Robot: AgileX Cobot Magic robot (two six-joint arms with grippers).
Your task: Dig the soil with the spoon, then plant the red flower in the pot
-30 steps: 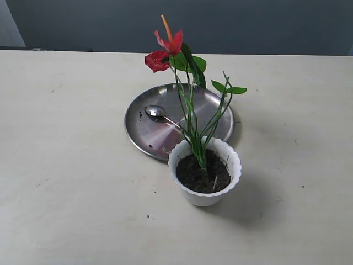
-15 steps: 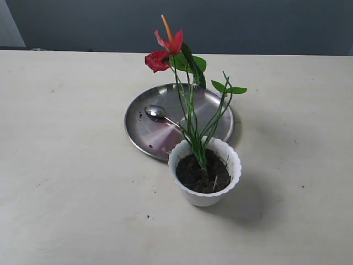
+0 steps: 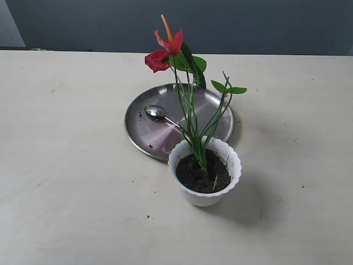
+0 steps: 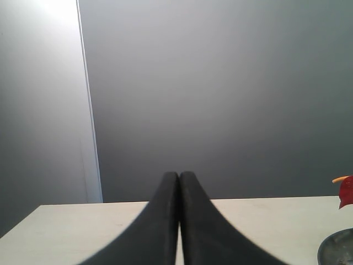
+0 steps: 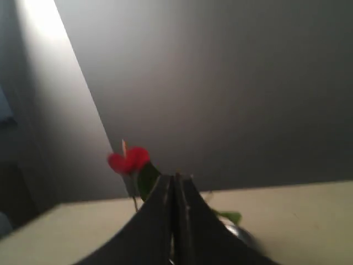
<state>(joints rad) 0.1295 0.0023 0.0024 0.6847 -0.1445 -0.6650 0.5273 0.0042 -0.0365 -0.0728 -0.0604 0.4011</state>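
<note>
The red flower (image 3: 165, 51) stands upright with its green stems sunk in the dark soil (image 3: 202, 172) that fills the white pot (image 3: 204, 194) with the wavy rim. Behind the pot the silver spoon (image 3: 156, 112) lies on the round steel plate (image 3: 144, 135). Neither gripper shows in the exterior view. My left gripper (image 4: 179, 176) is shut and empty, high over the table, with a red petal (image 4: 347, 191) at the frame's edge. My right gripper (image 5: 175, 179) is shut and empty too, and the red flower (image 5: 128, 160) stands beyond it.
The pale table (image 3: 66, 165) stretches all round the pot and plate, with a few crumbs of dirt on it. A dark grey wall (image 3: 248, 22) runs behind its far edge. The plate's rim (image 4: 336, 251) shows in the left wrist view.
</note>
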